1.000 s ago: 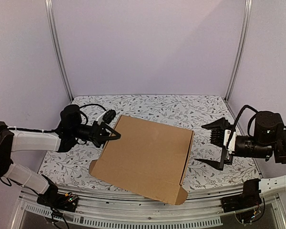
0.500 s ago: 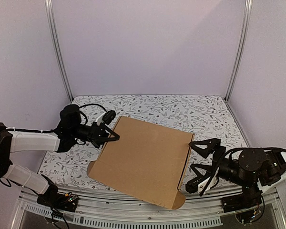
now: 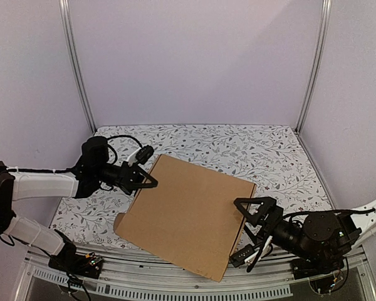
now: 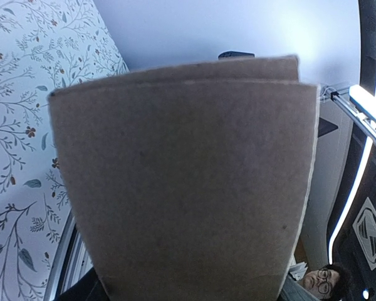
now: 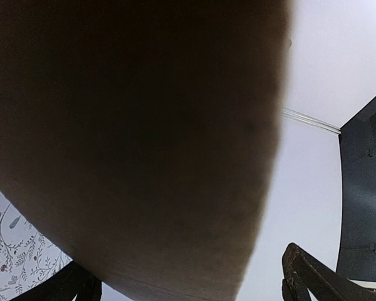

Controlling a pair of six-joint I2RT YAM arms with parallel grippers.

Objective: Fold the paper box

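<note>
We see that the right arm point(image 3: 319, 235) has swung down from its raised post at the right side of the table point(image 3: 238, 141) and now lies low by the near edge; the right gripper point(image 3: 234, 232), well apart from the paper box point(image 3: 182, 213) a second ago, now has its spread fingers at the box's right edge, closer to the far corner; the box has slid and turned slightly, its near corner closer to us; the rounded tab there no longer shows.

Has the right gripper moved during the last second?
Yes. The right gripper moved left, away from the right post and toward the near rail, and now straddles the paper box edge.
</note>
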